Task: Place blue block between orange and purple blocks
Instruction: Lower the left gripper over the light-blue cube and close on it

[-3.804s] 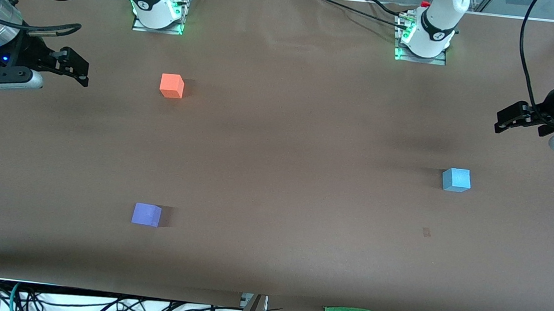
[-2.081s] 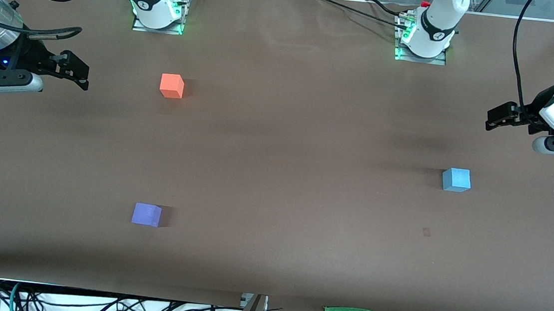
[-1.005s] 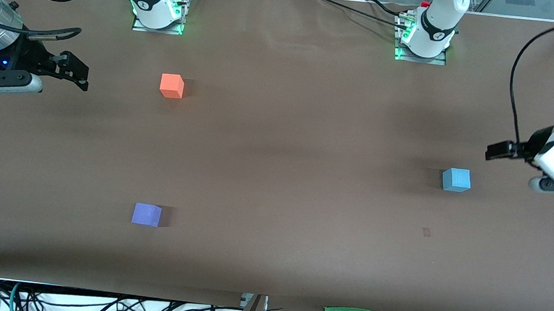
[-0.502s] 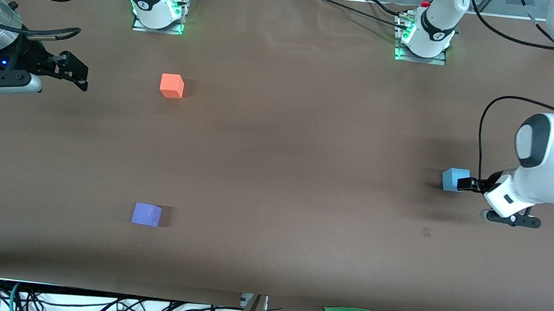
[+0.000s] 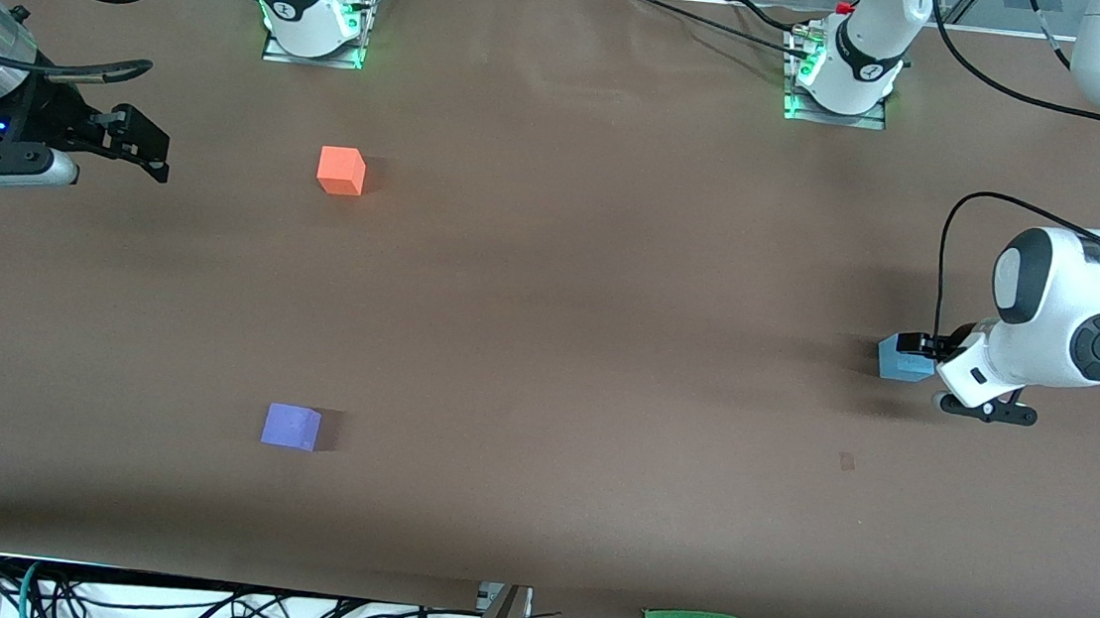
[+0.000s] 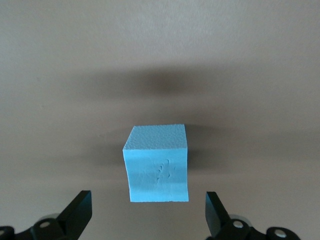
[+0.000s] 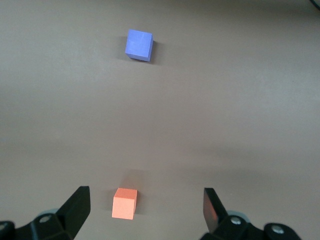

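Sky-blue cube: blue block [image 5: 900, 359] on table toward left arm's end, not yet lifted.
Change: left gripper [image 5: 925, 348] came down from the table's edge over last several secs; now at the block, fingers [image 6: 76, 212] spread wide either side, no contact.
Meaning: grasp is next, by my read.
Right gripper [image 5: 146, 146]: waits, fingers apart, high above the table.
Room: purple block [image 5: 291, 426] well apart from orange; bare brown table [image 5: 556, 349] between, clear path across.

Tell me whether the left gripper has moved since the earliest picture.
Yes. The left gripper has come down and toward the front camera, from the table's edge to the blue block, which stays put; its fingers are open.
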Motion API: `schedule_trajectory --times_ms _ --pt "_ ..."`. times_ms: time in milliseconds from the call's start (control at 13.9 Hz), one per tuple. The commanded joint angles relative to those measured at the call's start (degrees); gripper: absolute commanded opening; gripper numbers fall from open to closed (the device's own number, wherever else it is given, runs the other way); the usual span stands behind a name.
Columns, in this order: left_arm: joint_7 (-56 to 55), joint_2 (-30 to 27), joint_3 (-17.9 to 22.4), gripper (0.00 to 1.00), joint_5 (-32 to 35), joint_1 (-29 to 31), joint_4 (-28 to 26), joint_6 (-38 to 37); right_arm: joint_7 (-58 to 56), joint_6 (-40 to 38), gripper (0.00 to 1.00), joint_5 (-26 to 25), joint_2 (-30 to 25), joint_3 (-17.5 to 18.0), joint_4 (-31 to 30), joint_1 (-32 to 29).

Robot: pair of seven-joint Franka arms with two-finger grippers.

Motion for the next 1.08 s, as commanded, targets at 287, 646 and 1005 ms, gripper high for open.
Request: schedule_trajectory --times_ms 287,646,1005 --pt "1.2 3.9 -0.6 1.0 0.8 0.6 -0.6 2.5 -0.8 -0.2 1.0 0.1 0.6 0.1 1.2 -0.4" --pt "2.8 9.0 -0.6 1.0 0.8 1.1 -0.4 12.7 -0.8 -0.2 1.0 0.2 0.6 0.1 1.2 -0.3" --pt "2.6 7.6 -1.1 0.99 0.6 1.0 -0.8 9.3 -0.8 -0.2 1.0 0.2 0.6 0.1 1.2 -0.3"
